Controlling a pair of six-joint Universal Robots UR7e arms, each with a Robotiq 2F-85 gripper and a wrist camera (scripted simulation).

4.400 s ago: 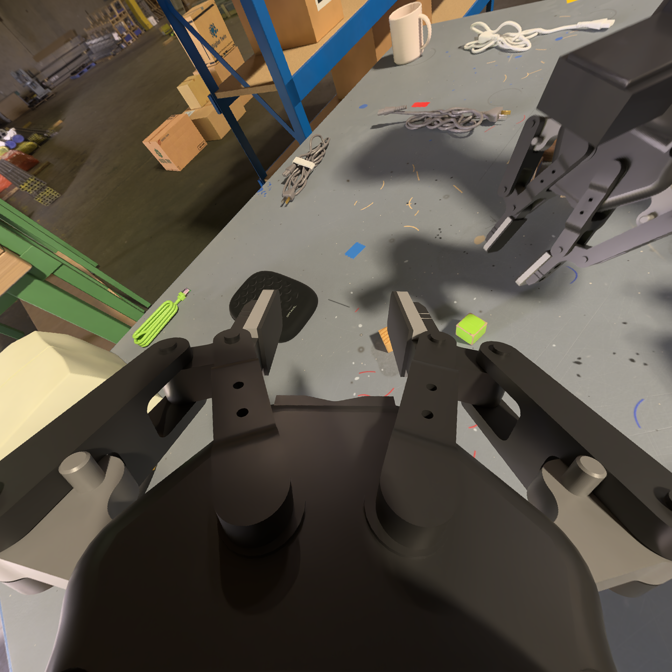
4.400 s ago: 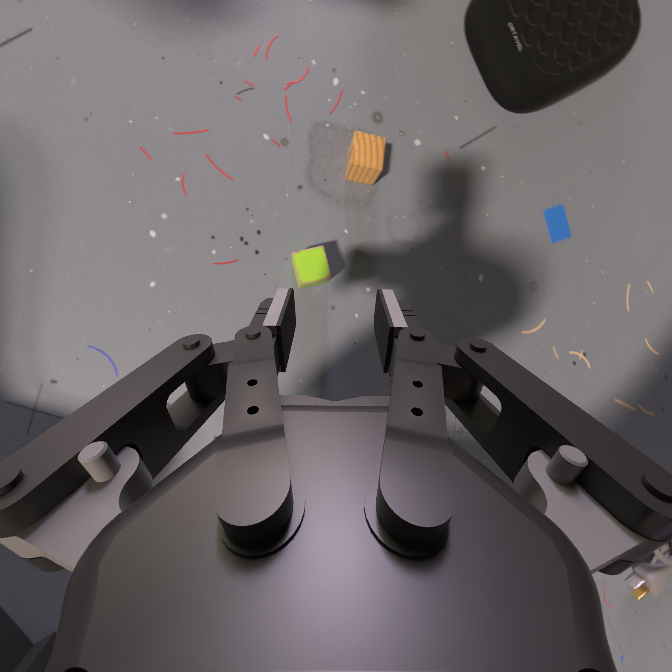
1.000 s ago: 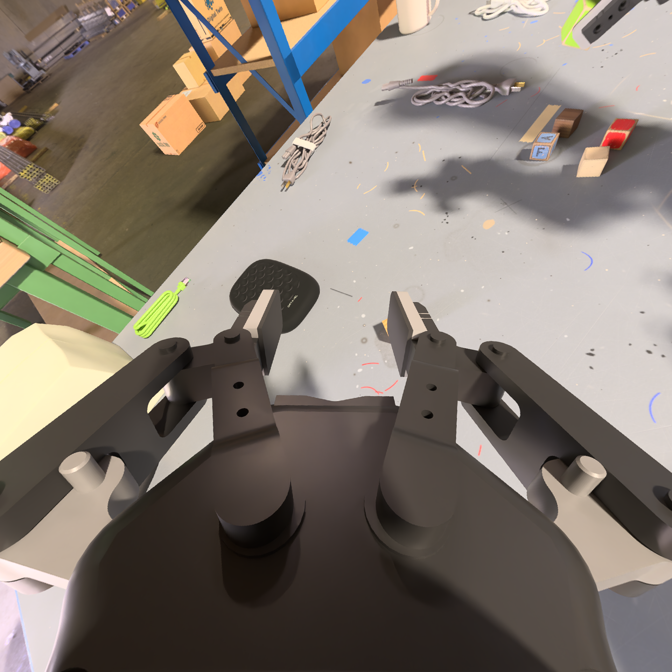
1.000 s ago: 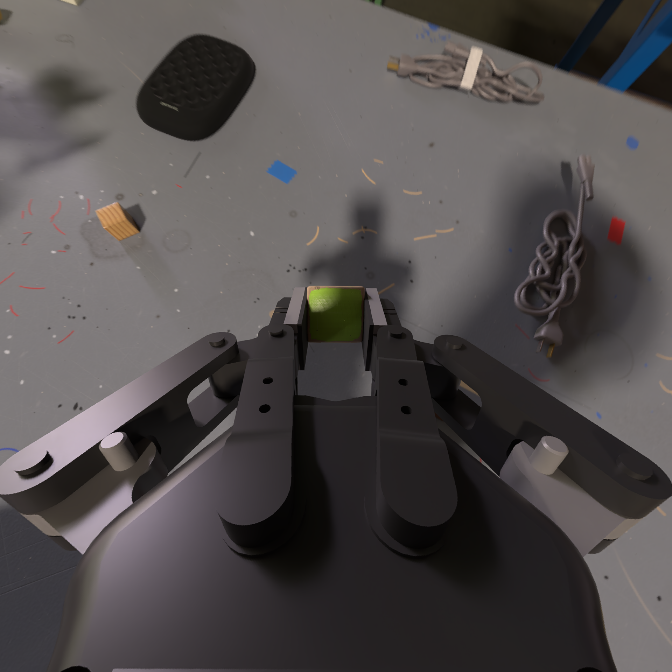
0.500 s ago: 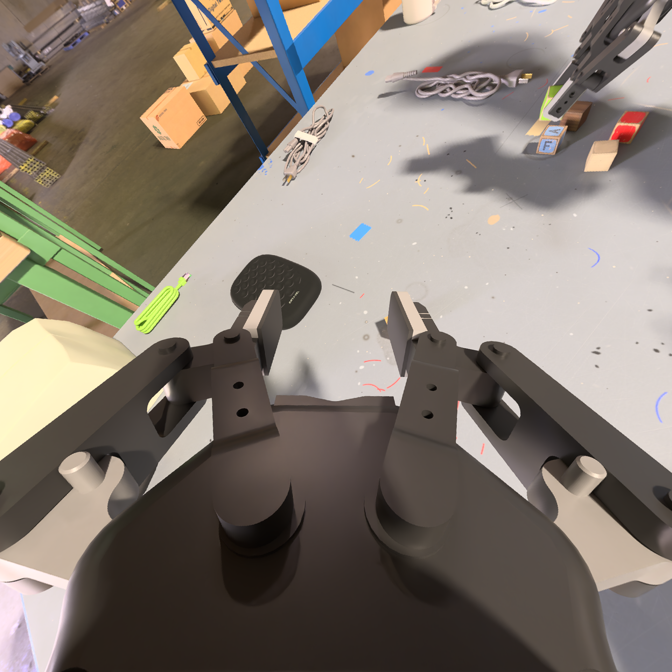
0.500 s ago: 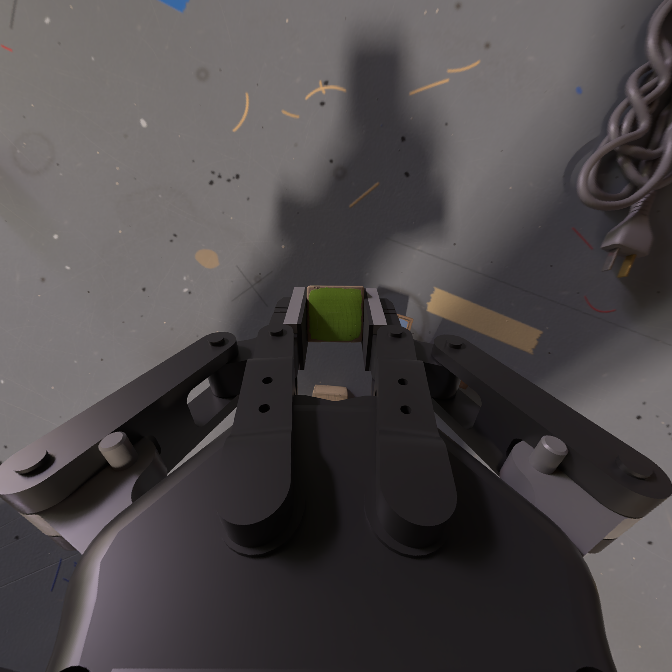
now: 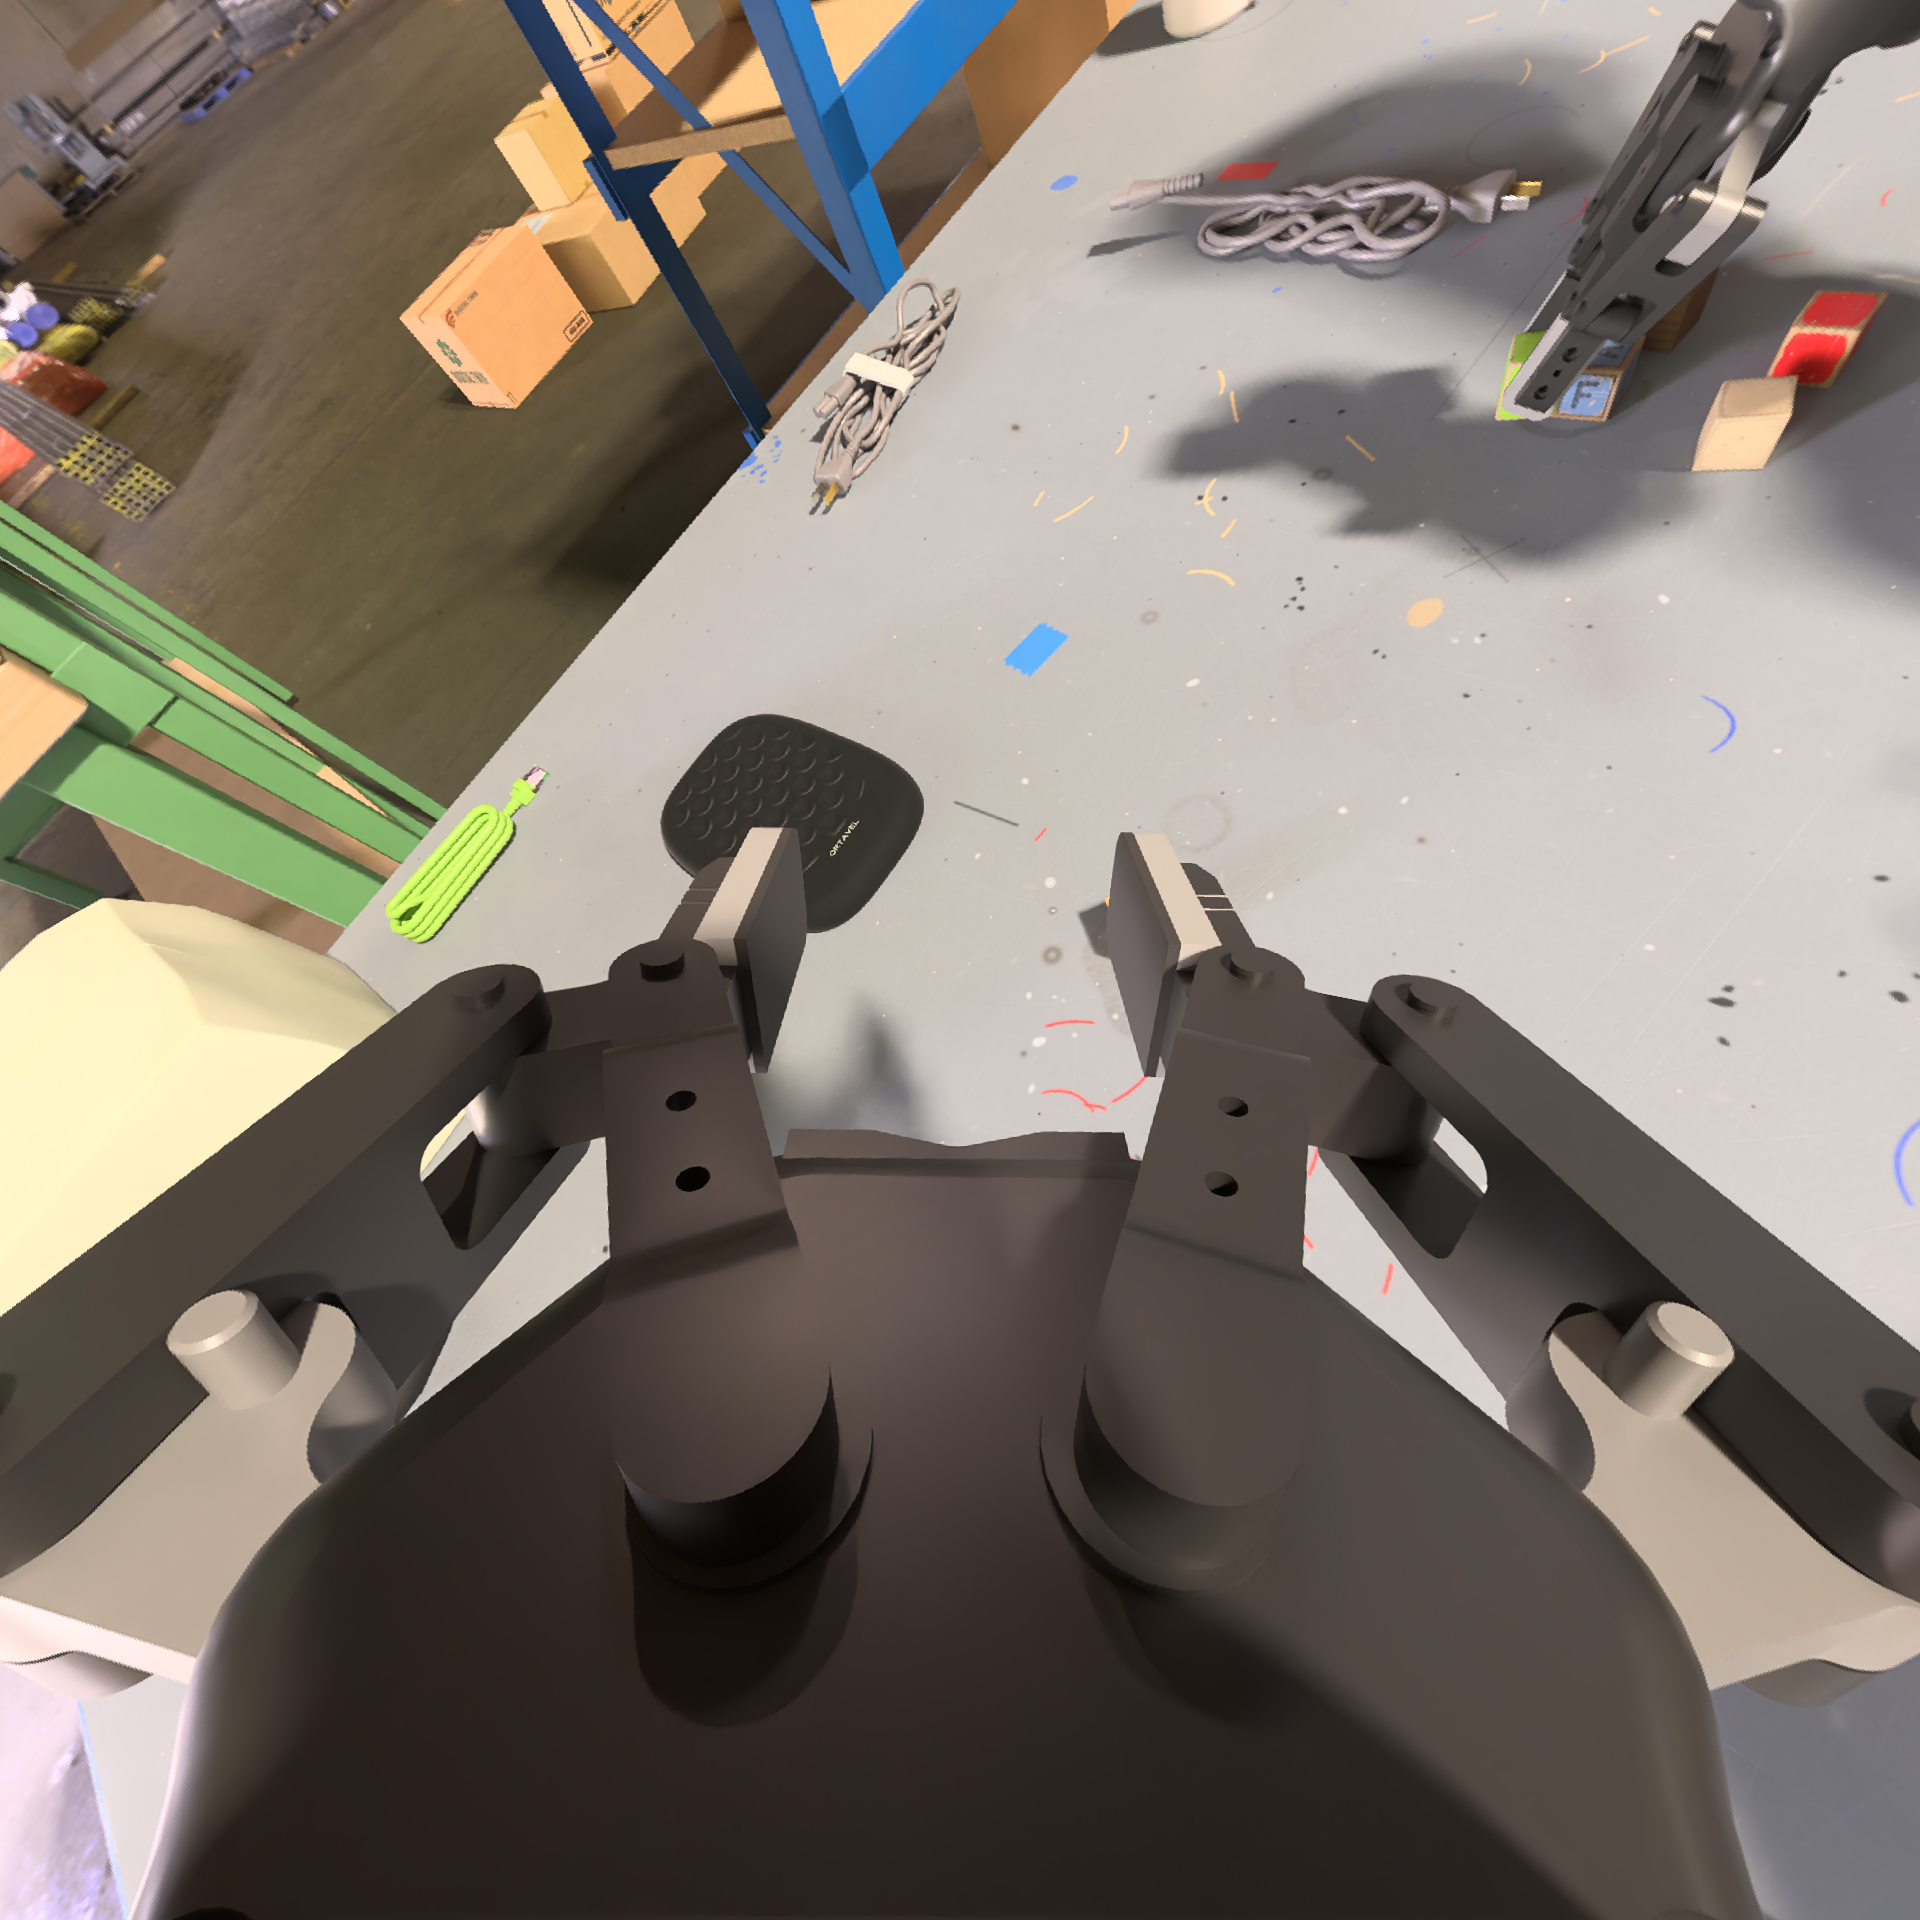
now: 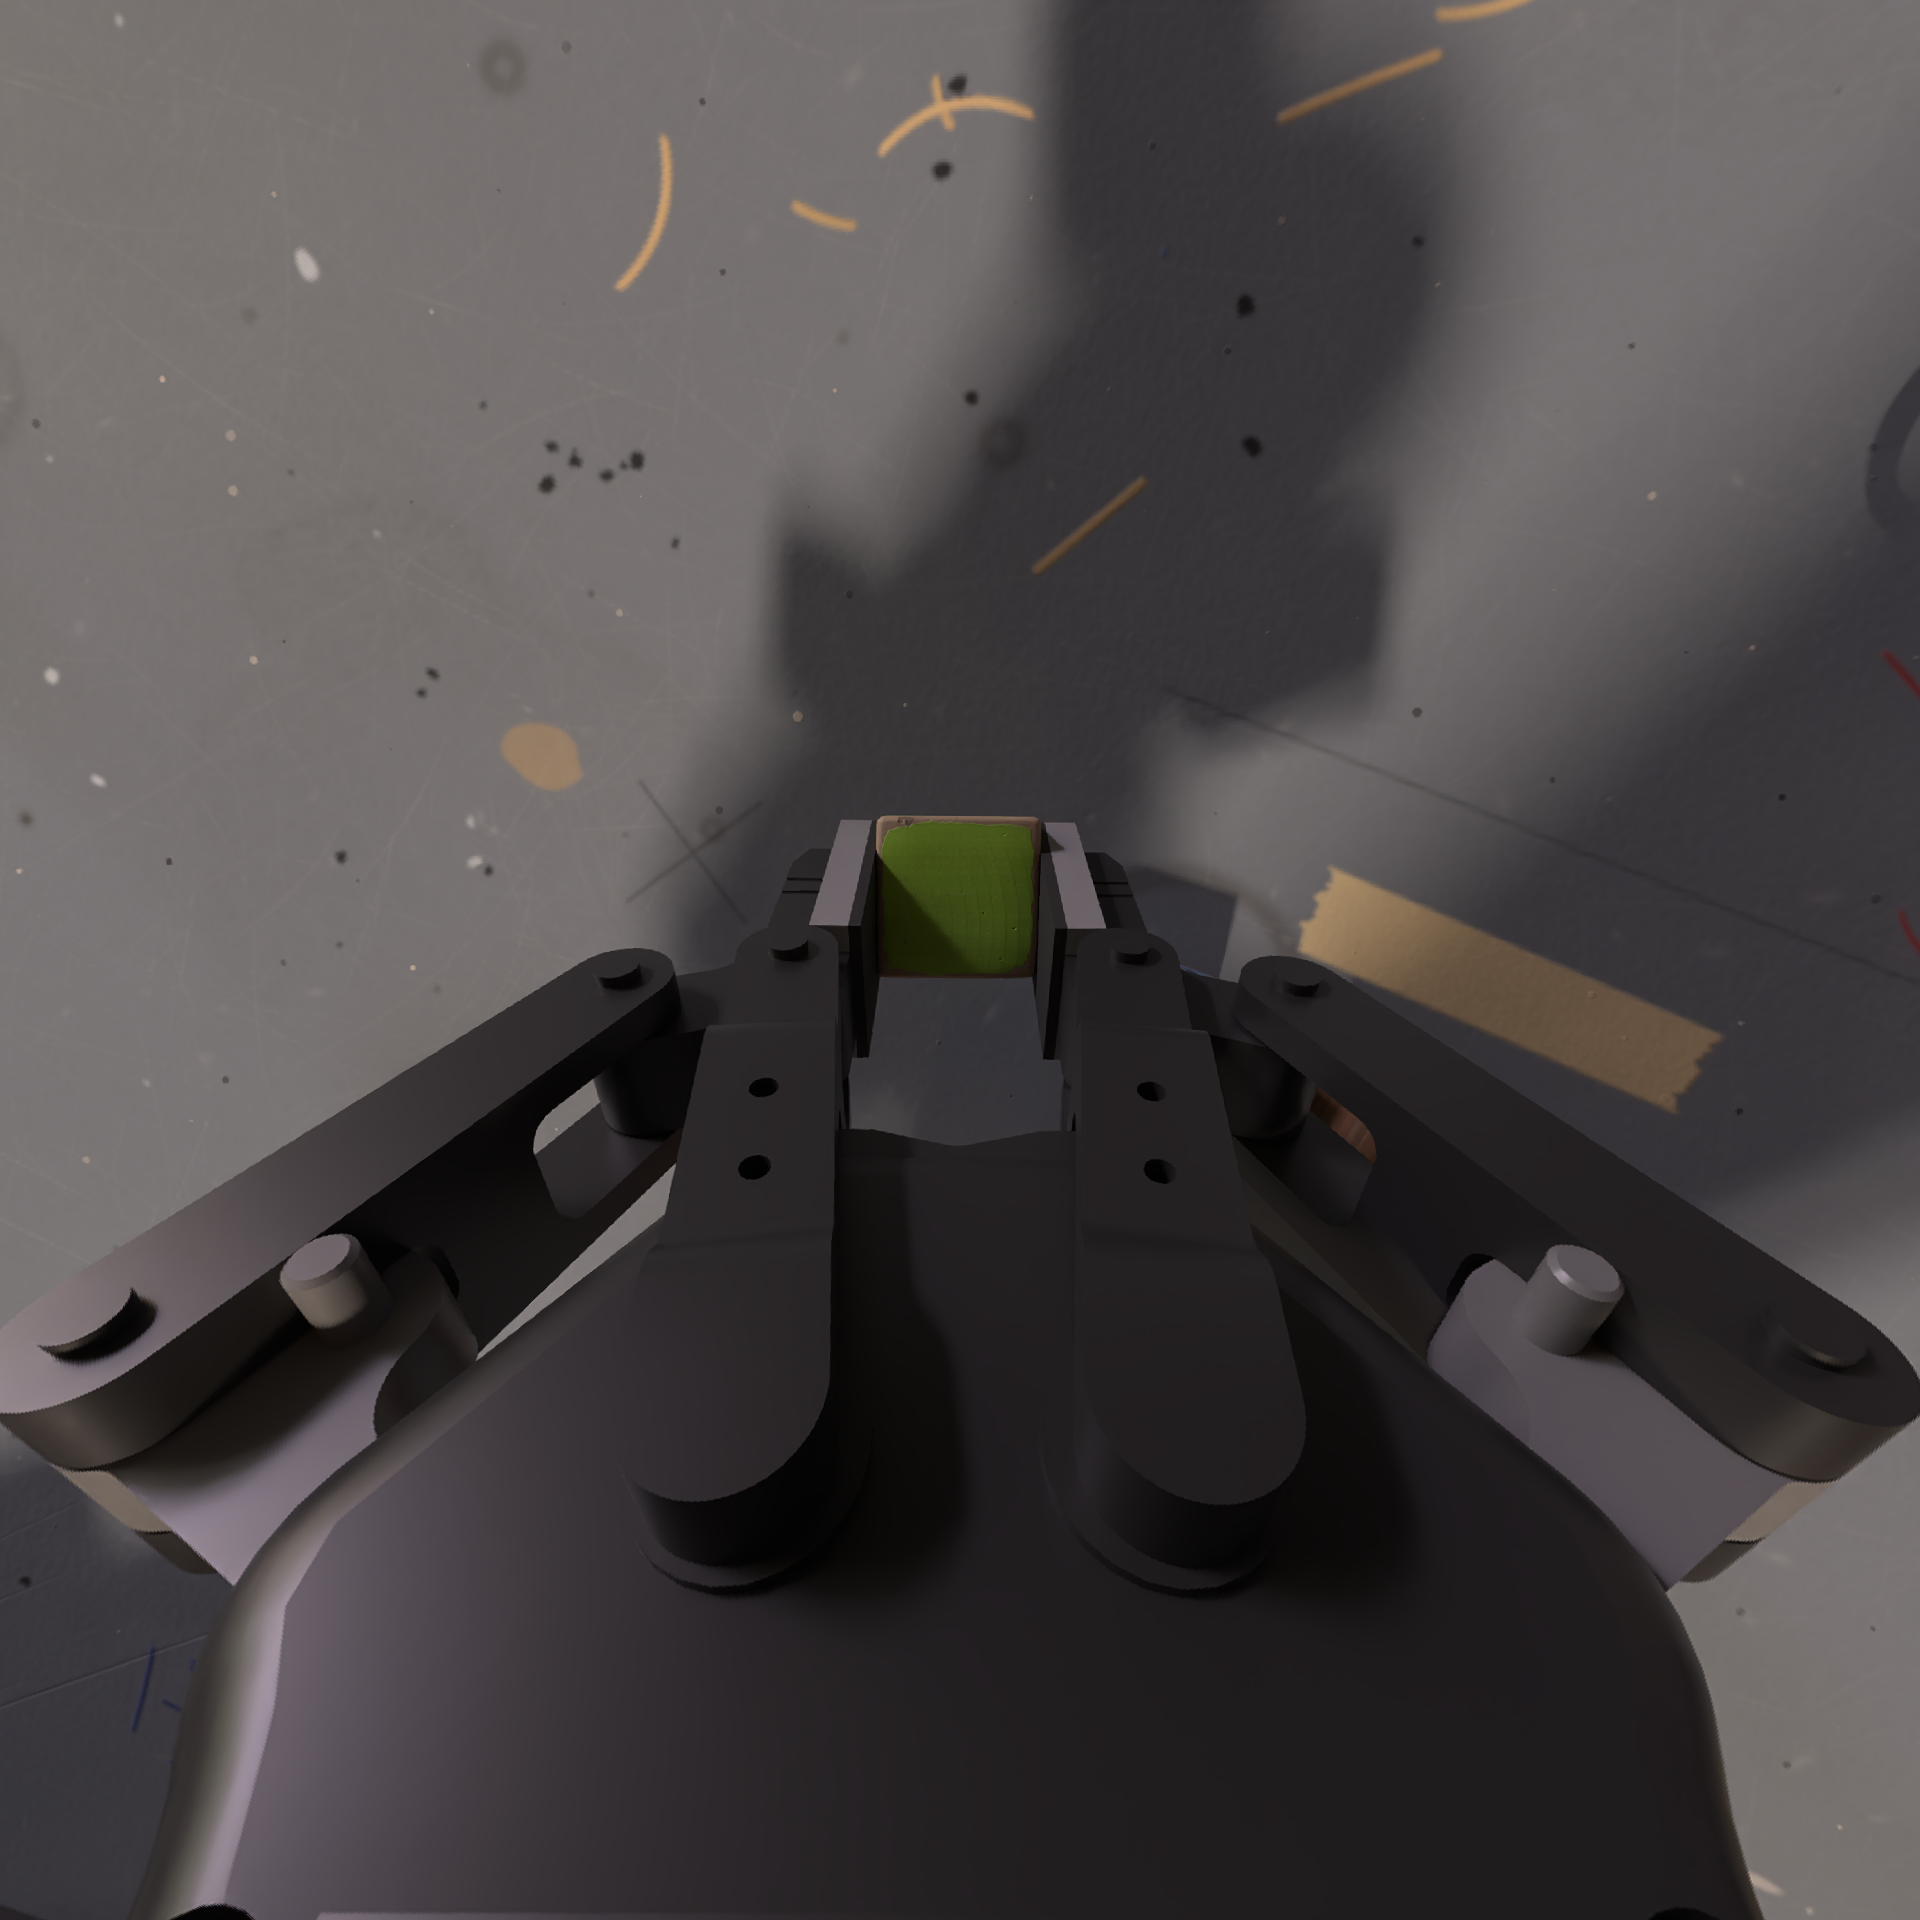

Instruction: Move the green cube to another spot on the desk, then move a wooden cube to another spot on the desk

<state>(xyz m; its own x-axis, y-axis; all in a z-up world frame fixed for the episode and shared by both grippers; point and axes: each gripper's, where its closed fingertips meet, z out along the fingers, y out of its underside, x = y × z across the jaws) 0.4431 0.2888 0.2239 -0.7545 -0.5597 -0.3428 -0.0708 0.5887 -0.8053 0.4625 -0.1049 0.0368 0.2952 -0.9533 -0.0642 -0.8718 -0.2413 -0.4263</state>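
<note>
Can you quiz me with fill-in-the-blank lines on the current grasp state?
1. The right gripper is shut on the ____ cube.
2. The left gripper is ____ and holds nothing.
3. The strip of tan tape lies flat on the ____.

Missing words: green; open; desk

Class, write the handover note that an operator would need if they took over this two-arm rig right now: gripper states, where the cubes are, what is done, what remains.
Right gripper: shut on the small green cube, low over the grey desk, beside a strip of tan tape and close to a cluster of small blocks.
Left gripper: open and empty, above the desk near the black textured pad.
Wooden cube: mostly hidden behind the left gripper's right finger; cannot confirm its exact spot.
Done: green cube picked up and carried away from its spot.
Left: release the green cube, then move a wooden cube.
</note>
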